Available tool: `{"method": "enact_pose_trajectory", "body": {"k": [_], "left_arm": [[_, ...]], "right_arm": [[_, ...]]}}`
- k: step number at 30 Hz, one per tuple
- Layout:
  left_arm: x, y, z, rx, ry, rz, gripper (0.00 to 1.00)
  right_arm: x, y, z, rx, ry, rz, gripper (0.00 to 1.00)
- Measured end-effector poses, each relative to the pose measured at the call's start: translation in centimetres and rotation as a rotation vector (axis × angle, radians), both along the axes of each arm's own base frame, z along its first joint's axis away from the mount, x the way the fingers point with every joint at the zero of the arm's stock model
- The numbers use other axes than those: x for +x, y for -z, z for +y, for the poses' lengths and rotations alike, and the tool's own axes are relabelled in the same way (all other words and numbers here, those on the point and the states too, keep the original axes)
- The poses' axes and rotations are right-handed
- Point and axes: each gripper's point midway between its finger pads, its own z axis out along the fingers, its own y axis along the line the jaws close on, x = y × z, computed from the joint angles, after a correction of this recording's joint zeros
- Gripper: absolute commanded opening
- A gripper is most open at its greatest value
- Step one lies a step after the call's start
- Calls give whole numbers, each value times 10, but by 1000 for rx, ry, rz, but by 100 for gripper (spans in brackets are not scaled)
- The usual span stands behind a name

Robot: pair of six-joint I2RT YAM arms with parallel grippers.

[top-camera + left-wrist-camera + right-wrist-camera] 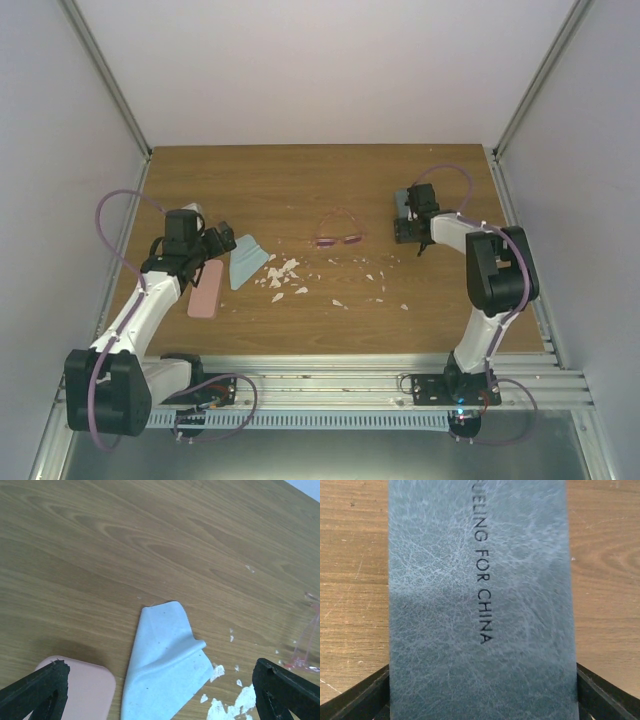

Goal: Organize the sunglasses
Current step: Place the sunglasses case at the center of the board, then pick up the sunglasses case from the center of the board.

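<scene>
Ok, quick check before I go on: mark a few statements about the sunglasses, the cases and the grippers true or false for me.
1. The pink sunglasses lie on the table between the arms. True.
2. The left gripper holds the light blue cloth. False: it is open above the cloth, which lies on the table.
3. The right gripper has a finger on each side of the blue-grey case. True.
4. The pink case lies right of the cloth. False: it lies left of it in both the top and left wrist views.

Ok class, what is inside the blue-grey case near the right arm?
Only the outside of the blue-grey case shows, lettered, lying on the wooden table. Its inside is covered, so any contents cannot be seen.
</scene>
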Motion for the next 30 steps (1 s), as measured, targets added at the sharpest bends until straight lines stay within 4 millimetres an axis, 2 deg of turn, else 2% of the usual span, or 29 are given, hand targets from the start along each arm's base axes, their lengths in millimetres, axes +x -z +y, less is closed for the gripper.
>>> {"method": "enact_pose_trajectory", "body": {"k": [4,9,13,15,18,20,26,30], "left_arm": [[-2,6,10,31,-45,18,99],[-8,24,24,64,-120,84,99],[-18,42,45,58,-227,147,99],[-23,50,57,41,-277,168,99],[-32,65,68,13,-325,210,99],[-37,76,66,-11,-328,237,99],[-56,104,40,-130,-278,306,99],[-64,103,14,-203,-225,310,99]], "right_arm": [[0,4,2,12,-5,10,98],[4,-4,5,29,9,-10,100],[6,-29,11,58,31,-59,100],[8,-51,21,82,31,-110,100],[7,-80,42,117,3,-174,100],[2,-96,62,144,-30,-206,100],[-25,-120,124,209,-151,-236,100],[-55,-126,172,263,-253,-224,99]]}}
